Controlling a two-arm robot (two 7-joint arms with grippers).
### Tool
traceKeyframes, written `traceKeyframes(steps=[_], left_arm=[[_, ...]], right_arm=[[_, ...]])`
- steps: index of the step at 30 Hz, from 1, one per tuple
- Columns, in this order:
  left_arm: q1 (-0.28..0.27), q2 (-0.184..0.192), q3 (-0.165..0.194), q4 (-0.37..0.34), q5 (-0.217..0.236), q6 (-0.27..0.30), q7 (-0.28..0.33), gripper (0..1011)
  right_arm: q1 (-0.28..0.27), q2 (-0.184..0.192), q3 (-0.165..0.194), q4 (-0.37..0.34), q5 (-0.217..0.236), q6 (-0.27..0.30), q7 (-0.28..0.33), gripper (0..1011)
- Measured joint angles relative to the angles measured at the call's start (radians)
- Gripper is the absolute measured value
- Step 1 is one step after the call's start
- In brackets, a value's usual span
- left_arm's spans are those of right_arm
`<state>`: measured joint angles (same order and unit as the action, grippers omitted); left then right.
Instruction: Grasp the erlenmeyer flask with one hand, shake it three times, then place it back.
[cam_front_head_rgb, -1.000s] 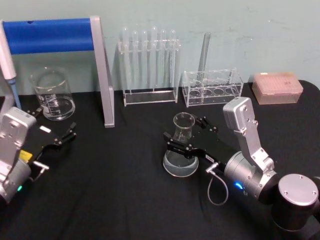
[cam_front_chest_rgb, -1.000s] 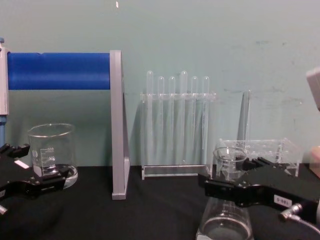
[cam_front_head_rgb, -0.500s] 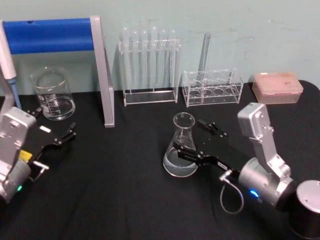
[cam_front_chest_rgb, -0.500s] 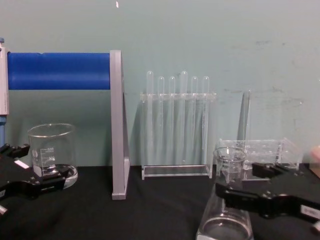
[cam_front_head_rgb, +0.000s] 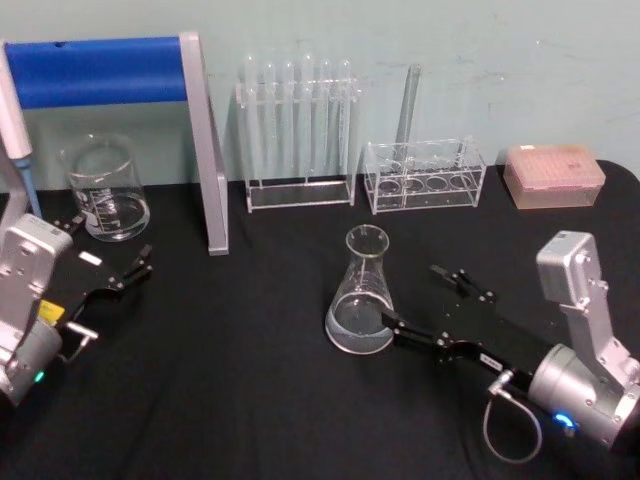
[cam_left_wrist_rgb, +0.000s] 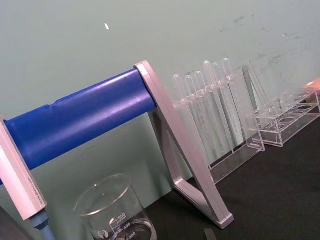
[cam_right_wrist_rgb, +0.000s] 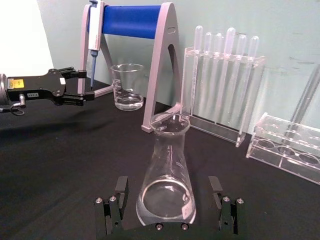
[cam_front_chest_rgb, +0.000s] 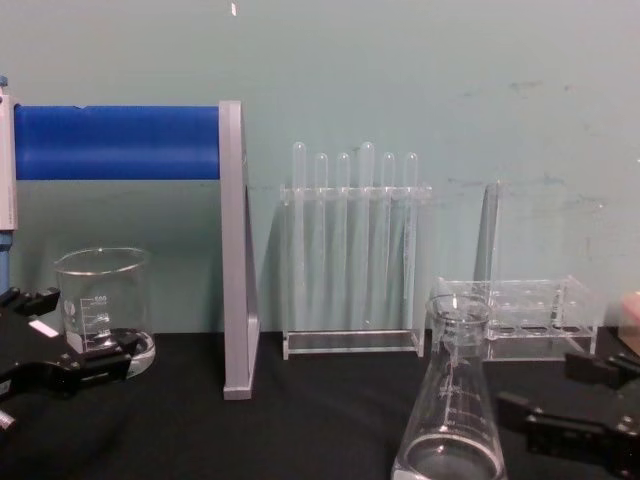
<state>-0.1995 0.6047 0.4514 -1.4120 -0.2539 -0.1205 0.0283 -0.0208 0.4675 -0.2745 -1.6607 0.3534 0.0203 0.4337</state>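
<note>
We see clear glass conical flask (cam_front_head_rgb: 361, 293) upright on black tabletop (cam_front_head_rgb: 240, 390), R black gripper (cam_front_head_rgb: 428, 309) just beside, jaws apart; L gripper (cam_front_head_rgb: 115, 268) parked near beaker (cam_front_head_rgb: 105, 190), also spread.

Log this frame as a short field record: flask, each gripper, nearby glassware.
flask: erlenmeyer flask upright on the black table, ungripped
right gripper: right gripper open, just right of the flask's base, not touching
left gripper: left gripper open, parked at the table's left, in front of the beaker
behind: test tube rack
</note>
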Motion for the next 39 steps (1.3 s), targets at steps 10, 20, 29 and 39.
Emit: traceKeyframes(steps=[10, 20, 29, 39], left_arm=[[0.0, 0.0, 0.0, 0.0, 0.0, 0.0, 0.0, 1001], [0.0, 0.0, 0.0, 0.0, 0.0, 0.0, 0.0, 1001], [0.0, 0.0, 0.0, 0.0, 0.0, 0.0, 0.0, 1001], [0.0, 0.0, 0.0, 0.0, 0.0, 0.0, 0.0, 1001]], right_arm=[[-0.002, 0.003, 0.045, 0.01, 0.006, -0.016, -0.069, 1003], [0.098, -0.093, 0.08, 0.125, -0.091, -0.022, -0.224, 1002], [0.173, -0.172, 0.078, 0.252, -0.212, -0.048, -0.355, 1003], [0.205, -0.204, 0.077, 0.331, -0.279, -0.068, -0.392, 1003]])
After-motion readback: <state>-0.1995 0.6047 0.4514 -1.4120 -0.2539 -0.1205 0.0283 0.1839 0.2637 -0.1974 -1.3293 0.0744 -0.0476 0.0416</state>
